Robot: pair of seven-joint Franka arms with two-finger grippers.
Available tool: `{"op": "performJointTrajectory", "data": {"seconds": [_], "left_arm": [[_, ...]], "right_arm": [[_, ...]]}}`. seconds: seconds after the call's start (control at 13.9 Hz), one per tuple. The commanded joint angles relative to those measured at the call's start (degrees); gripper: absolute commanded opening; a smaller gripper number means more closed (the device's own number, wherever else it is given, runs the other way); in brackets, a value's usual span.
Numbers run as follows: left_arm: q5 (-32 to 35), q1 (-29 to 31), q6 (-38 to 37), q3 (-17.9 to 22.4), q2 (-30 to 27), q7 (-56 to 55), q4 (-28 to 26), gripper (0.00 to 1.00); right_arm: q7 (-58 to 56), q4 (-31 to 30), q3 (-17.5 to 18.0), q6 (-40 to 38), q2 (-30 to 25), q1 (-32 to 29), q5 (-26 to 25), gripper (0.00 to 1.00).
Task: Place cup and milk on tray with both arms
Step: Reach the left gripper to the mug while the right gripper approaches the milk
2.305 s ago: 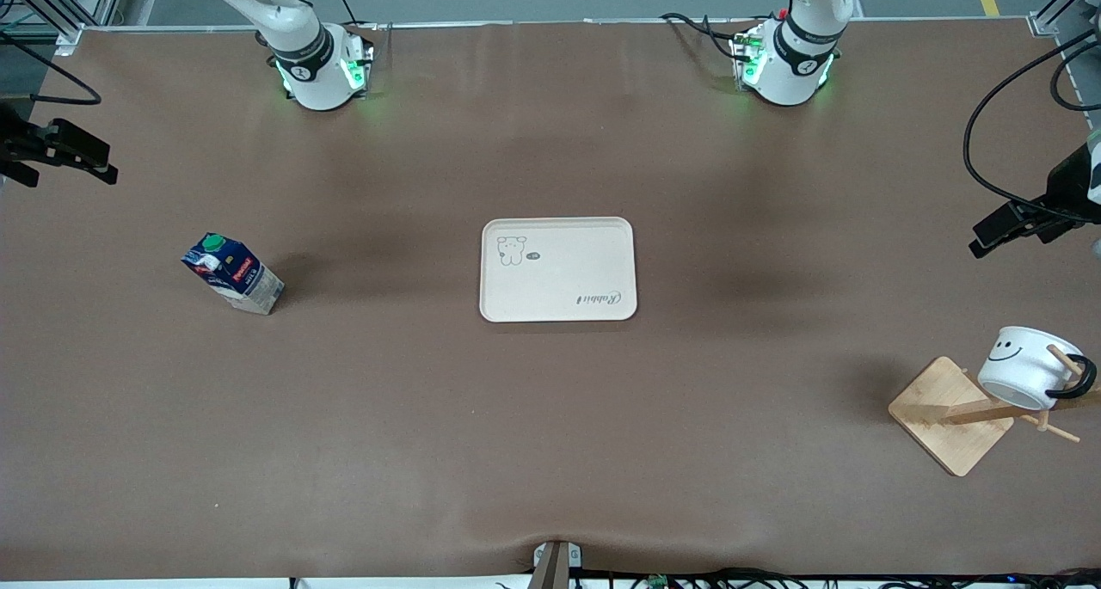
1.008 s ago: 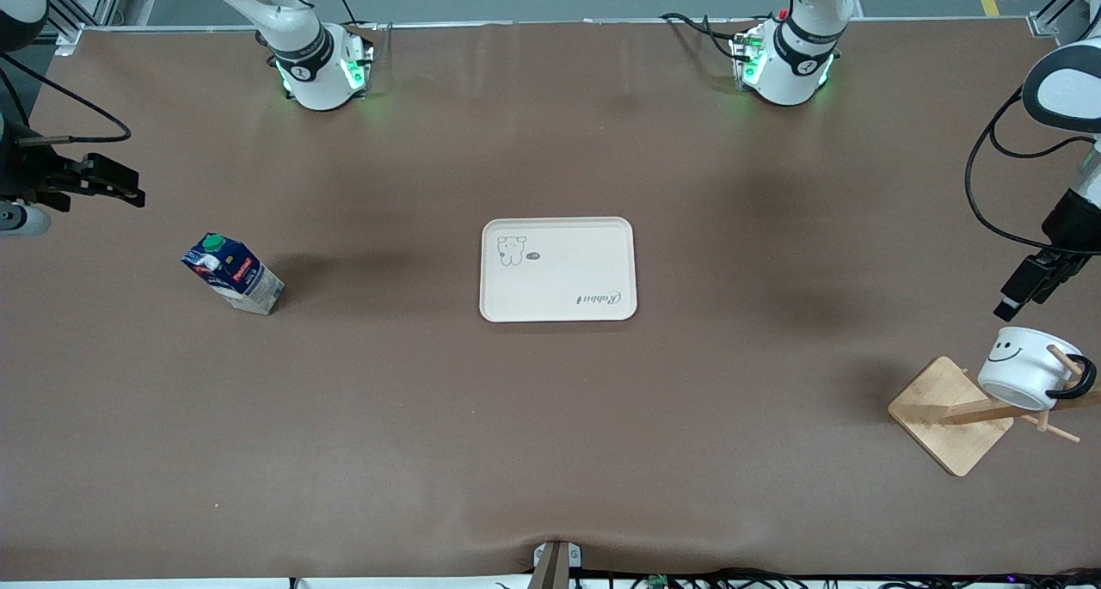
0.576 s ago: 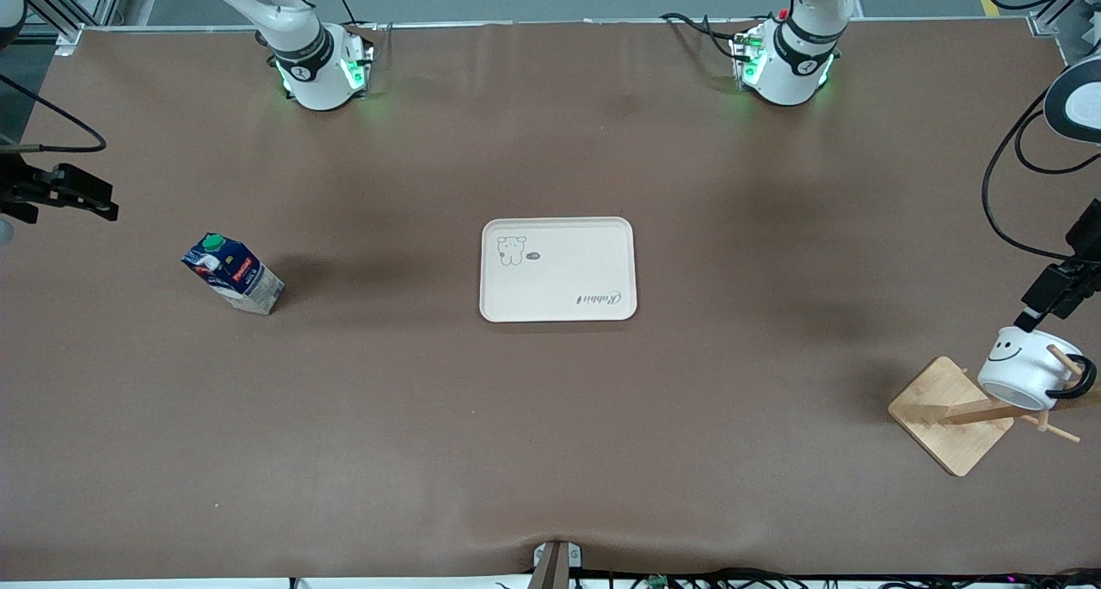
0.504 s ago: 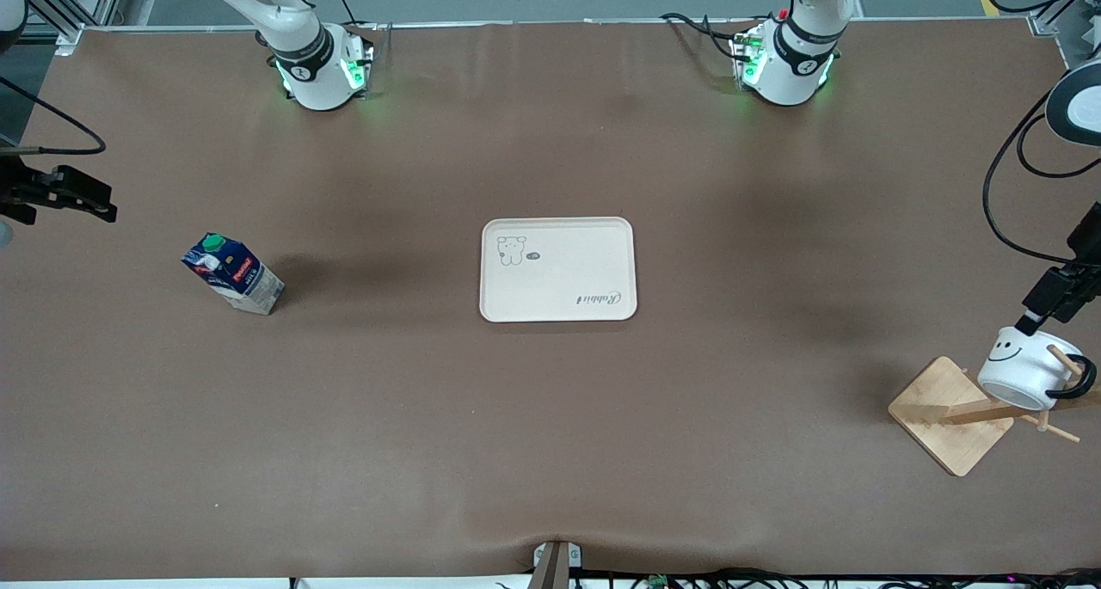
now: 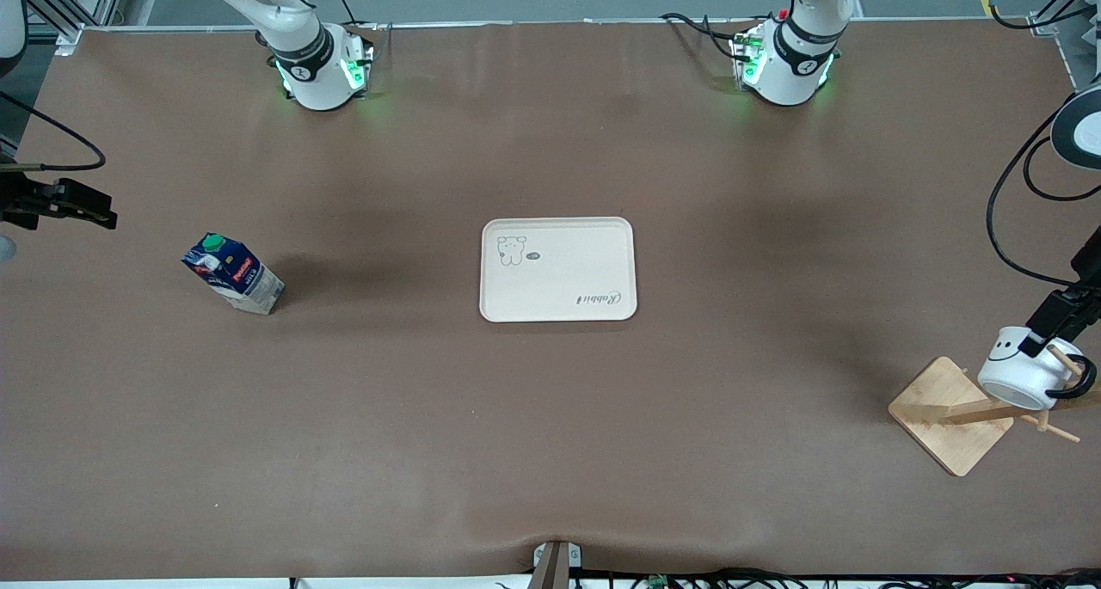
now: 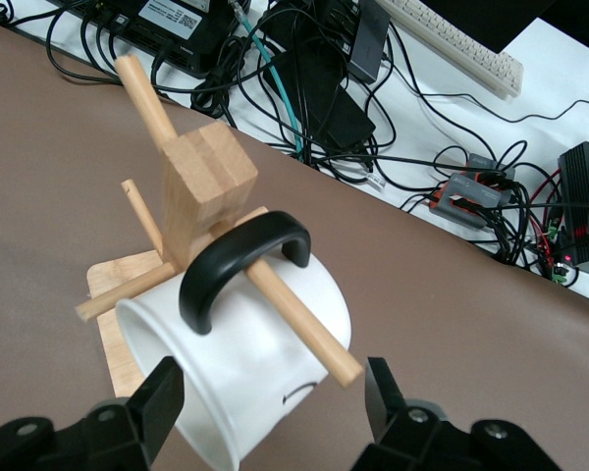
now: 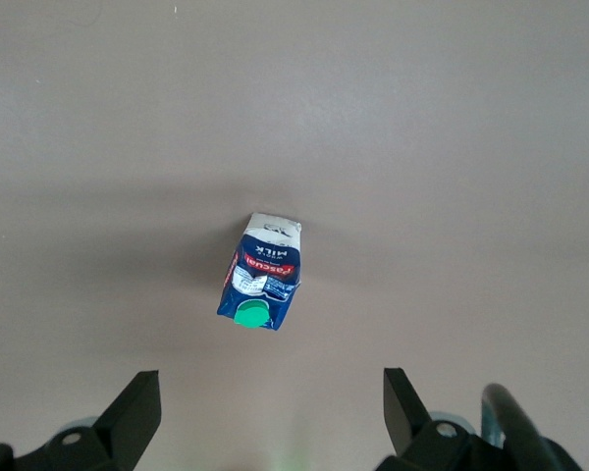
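Observation:
The white smiley cup [image 5: 1017,371] hangs tilted by its black handle [image 6: 238,271] on a peg of a wooden rack. My left gripper [image 5: 1042,334] is open at the cup, one finger on each side of its body [image 6: 260,388] with gaps showing. The milk [image 5: 233,274] stands on the table toward the right arm's end and also shows in the right wrist view [image 7: 263,276]. My right gripper [image 5: 86,211] is open and empty over the table beside the milk. The cream tray [image 5: 559,288] lies empty at the table's middle.
The wooden rack has a square base [image 5: 944,419] and an upright post [image 6: 202,186] with several pegs, close to the table's edge at the left arm's end. Cables and electronics [image 6: 334,88] lie off the table past the rack.
My left gripper has come down from above the table to the cup, its fingers now astride it. My right gripper has shifted a little toward the front camera near the milk.

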Motion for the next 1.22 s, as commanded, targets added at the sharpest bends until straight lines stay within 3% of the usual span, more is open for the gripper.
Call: {"op": "performJointTrajectory", "data": {"seconds": [0.0,0.14,0.5,0.58,1.15], "left_arm": [[-1.5,-0.4,2.3,-0.4,2.5,1.8,1.7,0.62],[-1.4,-0.4,2.6,-0.9,3.0,1.8,1.7,0.48],[-1.4,-0.3,2.8,-2.8,3.3,2.3,1.6,0.04],[-1.3,-0.3,2.8,-3.0,3.2,2.7,1.6,0.0],[-1.5,-0.3,2.2,-8.1,-3.1,4.5,-2.1,0.0]], "right_arm": [[1.0,-0.5,0.5,-0.7,0.5,-0.6,-0.1,1.0],[1.1,-3.4,0.6,-0.8,0.5,-0.1,-0.1,1.0],[5.2,-6.3,0.6,-0.1,0.8,-0.2,0.4,1.0],[7.2,-7.3,0.7,0.7,1.2,-0.1,0.4,1.0],[12.7,-15.8,0.7,9.3,1.1,0.1,0.5,1.0]]}}
